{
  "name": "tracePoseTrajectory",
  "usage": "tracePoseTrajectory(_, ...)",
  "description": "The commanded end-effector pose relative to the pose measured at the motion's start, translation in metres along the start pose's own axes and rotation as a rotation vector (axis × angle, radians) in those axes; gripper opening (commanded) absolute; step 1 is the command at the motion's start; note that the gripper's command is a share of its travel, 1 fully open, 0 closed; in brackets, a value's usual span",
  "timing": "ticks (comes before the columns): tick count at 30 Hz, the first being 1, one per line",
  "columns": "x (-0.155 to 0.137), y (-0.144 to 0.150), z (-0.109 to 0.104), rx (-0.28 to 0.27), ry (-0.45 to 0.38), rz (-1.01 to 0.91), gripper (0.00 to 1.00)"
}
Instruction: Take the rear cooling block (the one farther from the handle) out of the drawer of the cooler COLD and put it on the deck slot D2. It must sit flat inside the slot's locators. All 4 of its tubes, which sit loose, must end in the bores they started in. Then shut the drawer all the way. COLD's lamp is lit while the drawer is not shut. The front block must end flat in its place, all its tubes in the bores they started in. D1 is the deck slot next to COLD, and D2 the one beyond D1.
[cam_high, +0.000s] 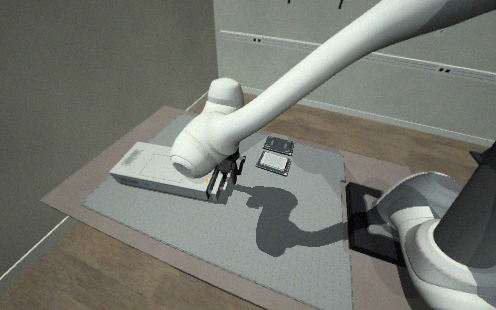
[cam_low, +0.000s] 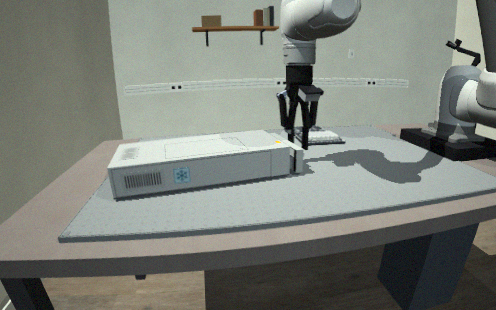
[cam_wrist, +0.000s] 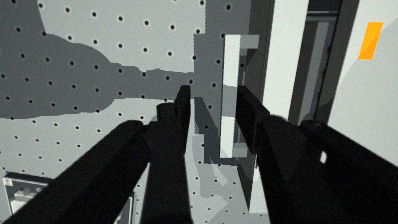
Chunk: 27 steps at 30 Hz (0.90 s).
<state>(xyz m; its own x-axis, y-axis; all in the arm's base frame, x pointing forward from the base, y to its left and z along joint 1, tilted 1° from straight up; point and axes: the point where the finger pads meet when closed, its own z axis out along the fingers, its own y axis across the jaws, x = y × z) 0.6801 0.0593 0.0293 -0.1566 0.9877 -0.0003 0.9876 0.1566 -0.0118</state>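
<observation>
Jaws (cam_high: 234, 176) (cam_low: 298, 145) stand partly open around the handle (cam_high: 225, 183) (cam_wrist: 229, 100); you should pull the drawer (cam_high: 215, 189) (cam_low: 298, 163) (cam_wrist: 283, 65) slowly, straight toward nine o'clock in wrist view.

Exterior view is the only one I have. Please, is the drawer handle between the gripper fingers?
Observer: Yes. In the wrist view, the handle bar stands between the fingers of the gripper, with a gap to the finger farther from COLD.
Operator: Thank you. Do the two deck slots look the same?
Observer: No. From the top, one slot shows a light middle, the other slot is dark.
</observation>
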Motion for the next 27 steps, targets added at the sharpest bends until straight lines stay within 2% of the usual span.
tracePoseTrajectory(1, -0.0013, -0.0025, -0.0006, -0.001, 0.002, 0.001, 0.34)
tracePoseTrajectory(27, -0.0013, -0.0098, -0.0006, -0.001, 0.002, 0.001, 0.34)
